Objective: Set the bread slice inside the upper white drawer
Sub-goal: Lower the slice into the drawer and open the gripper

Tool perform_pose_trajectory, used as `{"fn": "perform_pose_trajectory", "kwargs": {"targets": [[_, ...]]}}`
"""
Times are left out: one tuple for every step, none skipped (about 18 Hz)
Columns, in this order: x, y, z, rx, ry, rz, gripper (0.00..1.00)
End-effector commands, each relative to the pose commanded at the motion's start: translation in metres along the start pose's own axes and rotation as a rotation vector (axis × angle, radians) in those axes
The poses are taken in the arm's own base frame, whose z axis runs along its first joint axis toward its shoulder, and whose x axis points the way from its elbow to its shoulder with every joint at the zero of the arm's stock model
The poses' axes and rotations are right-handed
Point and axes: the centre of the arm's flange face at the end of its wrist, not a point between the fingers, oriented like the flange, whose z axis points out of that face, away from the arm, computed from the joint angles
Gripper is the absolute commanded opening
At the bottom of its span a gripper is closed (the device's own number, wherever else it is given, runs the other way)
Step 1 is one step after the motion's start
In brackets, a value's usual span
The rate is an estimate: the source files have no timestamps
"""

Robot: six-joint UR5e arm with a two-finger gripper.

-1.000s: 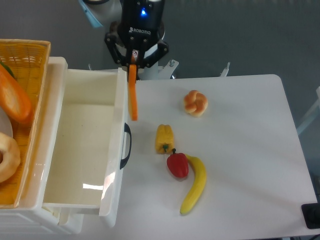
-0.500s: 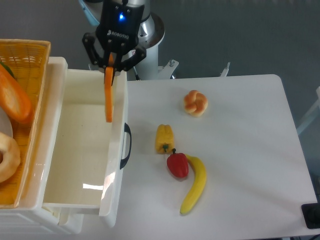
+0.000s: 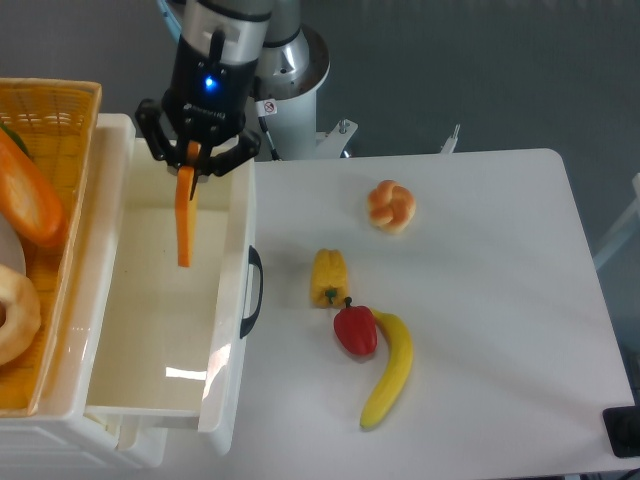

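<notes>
A: Finger status?
B: gripper [image 3: 190, 158] is pinched nearly closed on the top edge of the bread slice [image 3: 184, 217]. Slice hangs edge-on, straight down from the fingers [image 3: 157, 144], so it shows only as a thin orange strip.

A: Where's the slice relative to the drawer?
B: Over the interior of the upper white drawer [image 3: 120, 330], back half, nearer the right wall than the left. Lower end is clear of both side walls. Can't tell from this angle whether it's above the floor or touching it.

A: Containers, left to right?
B: Far left, woven yellow basket [image 3: 70, 110], cut off by the frame edge. In it: long orange loaf [image 3: 27, 195] lying diagonally, a pale bagel-shaped ring [image 3: 15, 315] below that, a bit of something green at the top left corner. Just beside it, the upper white drawer, pulled out, black curved handle [image 3: 252, 290] on its right-hand front panel. Nothing resting on the drawer floor, just a light reflection.

A: Tabletop?
B: Right of the handle: yellow bell pepper [image 3: 329, 277], red bell pepper [image 3: 355, 331] touching the banana [image 3: 392, 372], and a knotted bun [image 3: 391, 206] further back, apart from them.
</notes>
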Motion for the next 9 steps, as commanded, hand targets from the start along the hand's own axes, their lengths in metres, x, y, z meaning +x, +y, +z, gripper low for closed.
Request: {"fn": "perform_pose_trajectory", "kwargs": {"targets": [[0.0016,-0.0004,0.0003,0.002,0.0,0.004,0.38],[0.0023,-0.0009,0.0024,0.0,0.002,0.006,0.4],[0.0015,-0.0015,0.005,-0.004,0.002,0.008,0.5],[0.0015,-0.0015,0.0051,-0.004,0.002,0.017,0.57],[0.0011,-0.002,0.0052,-0.004,0.001,0.018,0.58],[0.0011,-0.002,0.0052,-0.004,0.001,0.018,0.58],[0.0016,-0.0019,0.0044,-0.003,0.0,0.021,0.59],[0.0013,-0.0026,0.0044,-0.002,0.0,0.021,0.67],[0.0018,-0.0027,0.0029,0.0,-0.003,0.023,0.73]]}}
